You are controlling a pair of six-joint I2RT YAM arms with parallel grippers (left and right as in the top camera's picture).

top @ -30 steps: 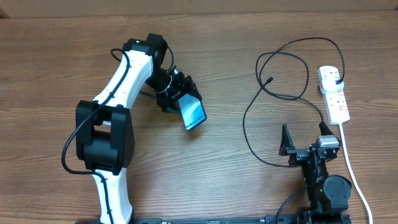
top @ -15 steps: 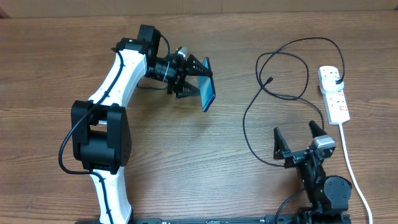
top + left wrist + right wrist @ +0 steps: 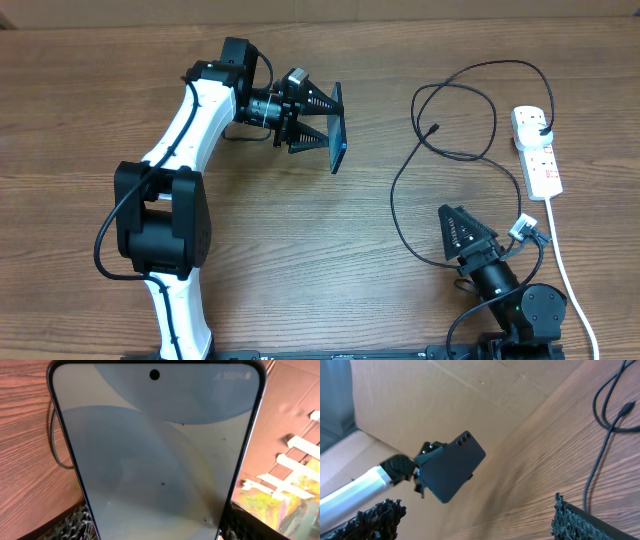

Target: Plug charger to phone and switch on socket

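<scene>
Above the table (image 3: 300, 270), the left arm (image 3: 195, 110) holds up the phone (image 3: 338, 128). The left jaws grip its two long edges, and its long side lies across the way they point. The socket (image 3: 536, 150) sits ahead and right of the right jaws. The charger (image 3: 392, 200) tip (image 3: 435, 129) lies ahead of them, nearer this arm. They are wide open and empty.

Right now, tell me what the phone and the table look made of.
The phone: glass front, glossy, judging by the soft reflections and dust specks; its back looks matte dark, plastic or glass, unclear. The table: wood or wood-look laminate, low sheen, with visible brown grain.
</scene>
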